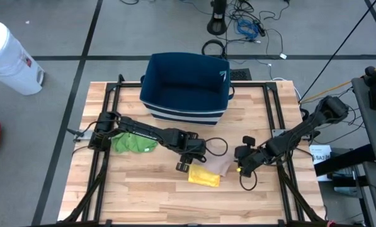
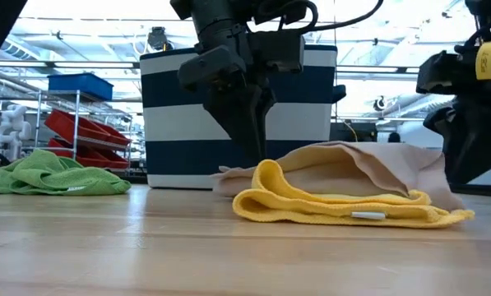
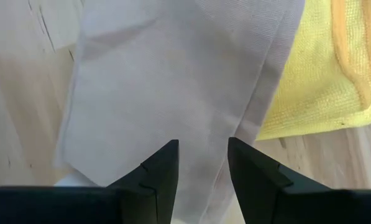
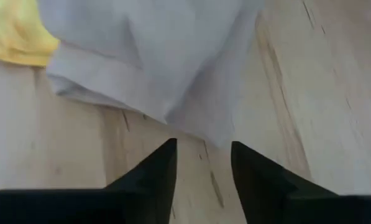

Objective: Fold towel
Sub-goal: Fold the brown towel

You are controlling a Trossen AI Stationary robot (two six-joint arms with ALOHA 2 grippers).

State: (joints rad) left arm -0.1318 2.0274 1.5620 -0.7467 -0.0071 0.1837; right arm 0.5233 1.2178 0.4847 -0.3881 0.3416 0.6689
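1. Task item: the beige towel (image 1: 219,165) lies crumpled near the middle of the bench (image 1: 143,202), between the two arms. One side of it lies against the yellow cloth (image 1: 203,177); in the low view it drapes partly over that cloth.

2. Left pincer (image 3: 201,165): it hovers just above the beige towel. Its fingers stand a narrow gap apart and hold nothing; fabric shows through the gap.

3. Right pincer (image 4: 202,165): it sits at the towel's far edge, over bare wood just short of the hem. Its fingers are parted and empty.

4. Other items: a green cloth (image 1: 132,143) lies near the left arm's base. A navy striped bin (image 1: 184,85) stands at the back of the bench. Neither touches the towel.

5. Step in hand, as judged: neither pincer has a hold, so the task is at a re-grasp and the fold appears unfinished.

6. Recommended practice:
   - Take the beige layer only. Place the left pincer's fingers clear of the yellow cloth, which lies right alongside.
   - Advance the right pincer until the hem sits fully between the fingers before closing. A shallow bite is likely to slip.
   - Lift both holds evenly so the towel spreads rather than bunches.
   - Lay edge onto edge, then release.

7. Risk: dragging the yellow cloth along with the towel.
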